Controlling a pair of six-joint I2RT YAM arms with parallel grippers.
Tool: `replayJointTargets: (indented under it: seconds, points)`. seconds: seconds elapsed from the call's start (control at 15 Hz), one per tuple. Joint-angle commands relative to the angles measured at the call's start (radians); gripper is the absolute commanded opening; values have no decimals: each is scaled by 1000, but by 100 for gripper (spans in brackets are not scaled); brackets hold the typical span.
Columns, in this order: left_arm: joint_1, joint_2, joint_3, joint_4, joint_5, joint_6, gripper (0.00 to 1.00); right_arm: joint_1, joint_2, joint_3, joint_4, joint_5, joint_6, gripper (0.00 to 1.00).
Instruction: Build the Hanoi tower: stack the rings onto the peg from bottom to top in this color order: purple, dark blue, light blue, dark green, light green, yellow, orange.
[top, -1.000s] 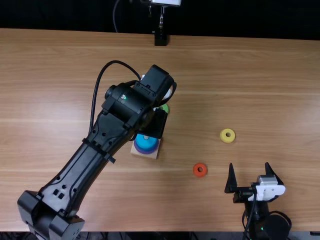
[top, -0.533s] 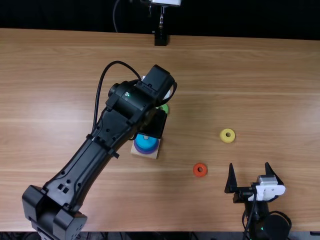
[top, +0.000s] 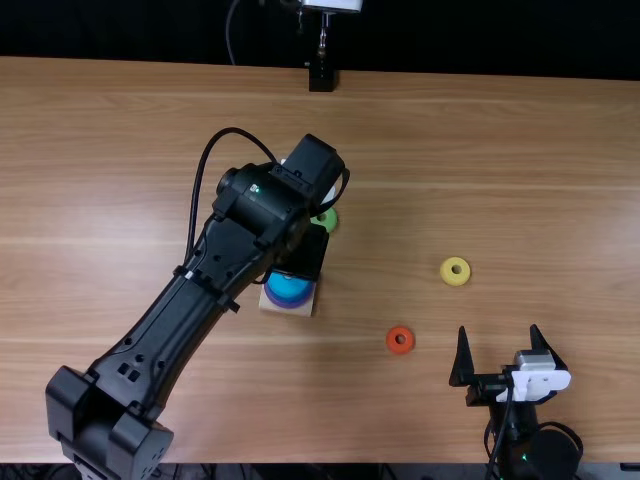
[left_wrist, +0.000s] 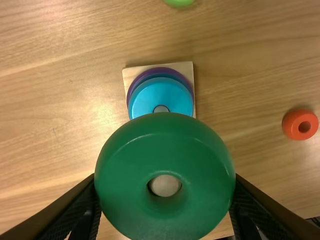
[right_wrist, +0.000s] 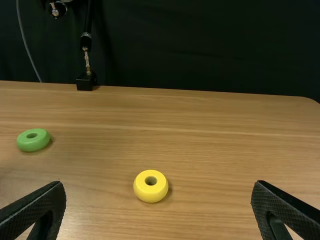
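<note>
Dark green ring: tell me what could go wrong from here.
Lowered off-centre, the dark green ring could catch on the peg instead of settling over the light blue ring.

Gripped only at its sides by the left gripper, it might tilt.

The left arm could nudge the nearby light green ring.

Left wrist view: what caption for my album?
The left claw holds the dark green ring, the light blue ring sits on the peg, and the orange ring lies on the table.
</note>
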Motion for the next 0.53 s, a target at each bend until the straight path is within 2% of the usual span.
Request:
replayJointTargets:
  seconds: [0.0,0.07,0.13,0.2,0.27,0.33,0.4,0.47]
  points:
    - [11,1,-18,-3,9,-3,68,-13,-12,-13,-4,0,-1,100]
    - [11,1,-18,-1,11,-3,93,-13,-12,-13,-4,0,-1,100]
    - [10,1,-18,-1,17,-3,100,-13,-12,-13,-4,0,-1,100]
    - [8,1,-18,-1,44,-7,100,-13,-12,-13,-4,0,-1,100]
    - [11,-1,-19,-1,103,-12,100,-13,-12,-13,-4,0,-1,100]
    - [13,-2,-19,1,149,-29,100,-13,-12,-13,-4,0,-1,100]
    - [13,-2,-16,15,170,-40,100,-13,-12,-13,-4,0,-1,100]
    - [14,-2,-10,21,170,-40,100,-13,-12,-13,-4,0,-1,100]
